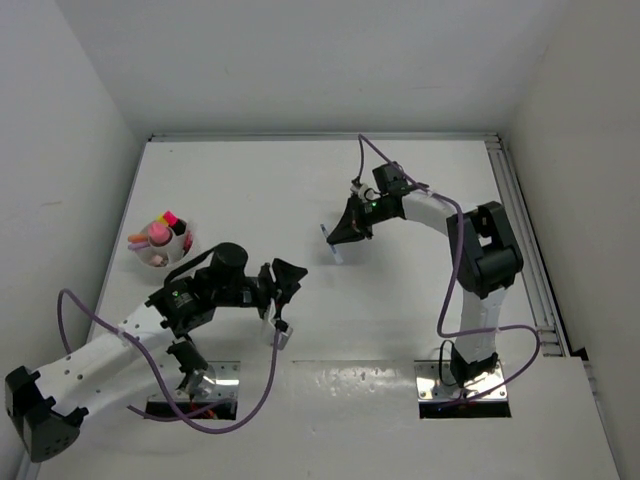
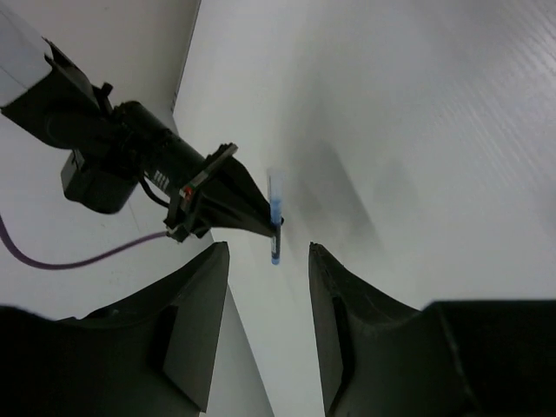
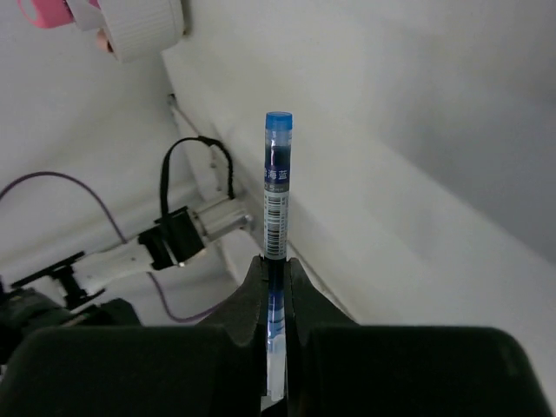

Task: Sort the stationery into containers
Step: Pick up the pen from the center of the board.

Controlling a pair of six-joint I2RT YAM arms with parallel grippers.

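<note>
- Dish (image 1: 157, 262) sits at the table's left side, near the left wall (image 1: 60, 200). It already holds several pink, red and yellow pieces.
- Blue pen (image 3: 276, 187) is not yet sorted. It is clamped near the middle of its barrel in the right gripper (image 3: 275, 265), cap end sticking out, over mid-table and well apart from the dish.
- Left gripper (image 2: 269, 334) is empty, fingers partly open and pointed at the pen.
- Whitish piece at the left gripper is a part mounted on it.
- No other loose stationery shows.
- Judged: task is near its end, with the pen left to deliver.
- Room: bare table (image 1: 420, 300) lies all around the pen. The left arm lies across the straight path to the dish, and the wall crowds the dish's far side.
</note>
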